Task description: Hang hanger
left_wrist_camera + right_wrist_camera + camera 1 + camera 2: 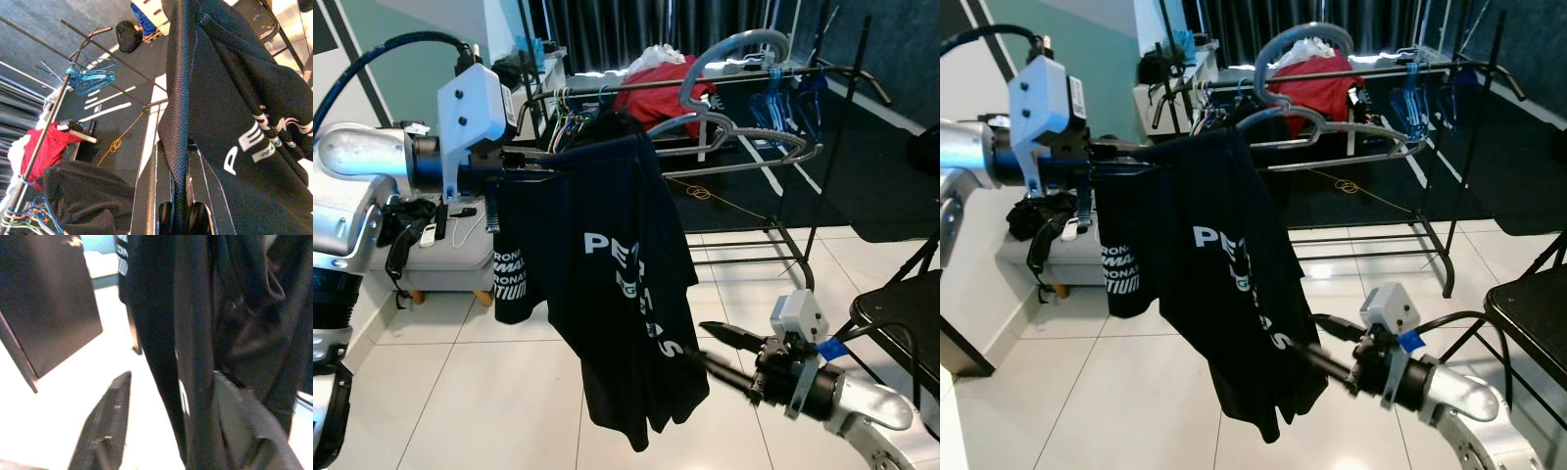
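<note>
A grey hanger (749, 137) carries a black T-shirt (617, 274) with white lettering. My left gripper (524, 164) is shut on the hanger's near end through the cloth, holding it out level at chest height. The hanger's hook (734, 44) is up well in front of the clothes rack's rail (744, 78), not touching it. Low on the right, my right gripper (707, 350) is open at the shirt's lower edge. In the right wrist view a fold of the shirt (195, 357) hangs between its fingers (105, 426).
The black rack holds blue hangers (773, 103) and dark clothes; a red garment (656, 88) lies behind it. A black chair (901, 304) stands close on the right. A grey bench (450, 257) with a black bag sits on the left. White tile floor lies below.
</note>
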Tool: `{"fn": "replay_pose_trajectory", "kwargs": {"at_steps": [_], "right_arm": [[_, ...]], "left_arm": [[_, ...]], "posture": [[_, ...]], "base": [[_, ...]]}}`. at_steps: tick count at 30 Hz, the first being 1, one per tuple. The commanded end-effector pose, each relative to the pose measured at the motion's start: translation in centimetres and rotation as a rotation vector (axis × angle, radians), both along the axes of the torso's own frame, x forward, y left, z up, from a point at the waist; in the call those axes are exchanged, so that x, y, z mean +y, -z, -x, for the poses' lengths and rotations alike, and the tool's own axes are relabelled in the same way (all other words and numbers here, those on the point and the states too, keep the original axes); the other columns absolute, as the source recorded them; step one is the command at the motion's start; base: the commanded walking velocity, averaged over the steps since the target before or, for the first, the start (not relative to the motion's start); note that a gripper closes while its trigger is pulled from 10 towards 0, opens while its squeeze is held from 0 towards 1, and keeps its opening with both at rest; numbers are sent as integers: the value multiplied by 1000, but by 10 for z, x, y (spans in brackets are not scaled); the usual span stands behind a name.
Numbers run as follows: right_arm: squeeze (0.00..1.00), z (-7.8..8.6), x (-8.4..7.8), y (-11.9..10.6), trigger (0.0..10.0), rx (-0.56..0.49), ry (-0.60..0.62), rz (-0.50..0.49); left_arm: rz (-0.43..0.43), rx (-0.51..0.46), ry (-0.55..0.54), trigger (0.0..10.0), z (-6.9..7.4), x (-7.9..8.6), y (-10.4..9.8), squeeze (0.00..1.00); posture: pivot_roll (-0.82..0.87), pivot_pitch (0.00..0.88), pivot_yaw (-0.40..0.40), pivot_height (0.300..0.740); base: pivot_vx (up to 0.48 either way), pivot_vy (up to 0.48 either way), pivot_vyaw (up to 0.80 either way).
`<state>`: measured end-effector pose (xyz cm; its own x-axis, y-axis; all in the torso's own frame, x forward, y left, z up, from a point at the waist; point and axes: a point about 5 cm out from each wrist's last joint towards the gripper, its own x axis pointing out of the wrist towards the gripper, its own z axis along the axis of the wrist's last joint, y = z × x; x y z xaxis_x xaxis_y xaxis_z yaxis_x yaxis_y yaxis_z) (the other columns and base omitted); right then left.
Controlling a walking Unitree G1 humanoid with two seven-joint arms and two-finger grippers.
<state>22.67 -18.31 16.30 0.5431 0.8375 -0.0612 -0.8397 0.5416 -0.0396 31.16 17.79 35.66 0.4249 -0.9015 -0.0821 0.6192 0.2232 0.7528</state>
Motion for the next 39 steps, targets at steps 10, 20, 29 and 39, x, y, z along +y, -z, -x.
{"fn": "replay_pose_trajectory", "kwargs": {"at_steps": [10, 20, 29, 39], "right_arm": [[1000, -23, -6, -14, 10000, -112, 129, -4], [1000, -17, -6, -33, 10000, -132, 110, -96], [0, -14, 4, -16, 9882, -28, 42, -31], [0, -24, -2, -19, 10000, -39, 128, -59]], "left_arm": [[23, 6, 57, 10000, 6, -5, 0, 0], [19, 9, 67, 10000, 8, -6, 0, 0], [20, 11, 74, 10000, 9, -7, 0, 0], [19, 11, 75, 10000, 10, -7, 0, 0]], "posture": [[-78, 0, 76, 740], [-79, 0, 80, 740], [-76, 0, 80, 740], [-73, 0, 78, 740]], "base": [[0, 0, 0], [0, 0, 0], [0, 0, 0], [0, 0, 0]]}}
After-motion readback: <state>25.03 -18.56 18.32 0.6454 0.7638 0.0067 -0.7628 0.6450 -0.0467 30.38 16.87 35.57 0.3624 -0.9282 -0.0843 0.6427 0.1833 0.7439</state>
